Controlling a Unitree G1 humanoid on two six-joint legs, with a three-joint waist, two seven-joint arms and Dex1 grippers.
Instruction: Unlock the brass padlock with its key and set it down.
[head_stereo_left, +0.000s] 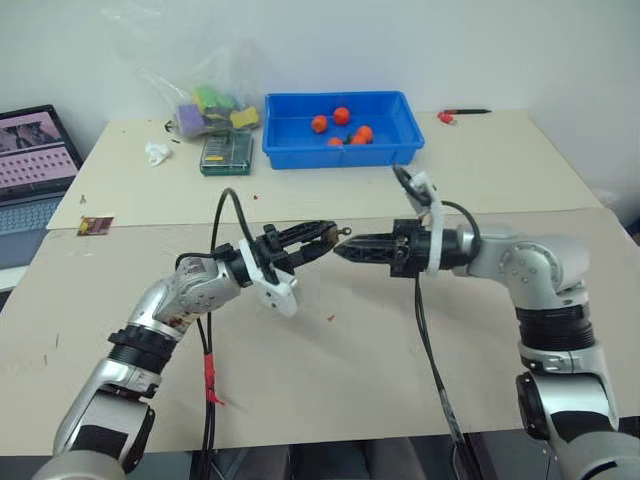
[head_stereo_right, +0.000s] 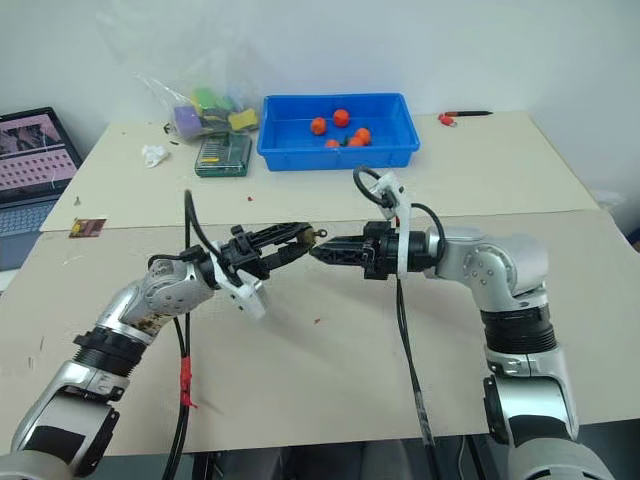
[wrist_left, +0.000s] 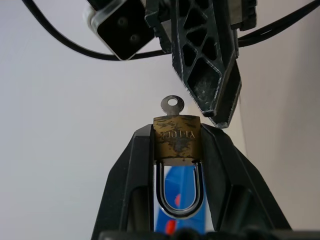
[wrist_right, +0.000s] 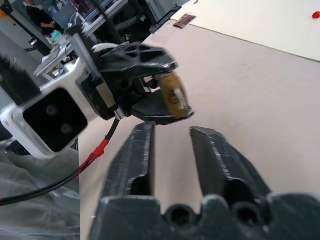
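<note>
Left tool (head_stereo_left: 322, 236) pinches the brass padlock (wrist_left: 176, 140) between its fingertips, held up over the table (head_stereo_left: 400, 350); shackle looks seated. Key (wrist_left: 172, 105) sits in the lock body, bow sticking out. Right tool (wrist_right: 170, 131) faces it just beside the key, fingers spread, gripping nothing (key free). Step in hand: turning the key. Next move calls for closing on the bow squarely, then twisting without dragging the lock out of the pinch.

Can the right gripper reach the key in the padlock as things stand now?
Probably yes. The left gripper holds the brass padlock in the air, with the key pointing toward the open right gripper, and nothing lies between them.
</note>
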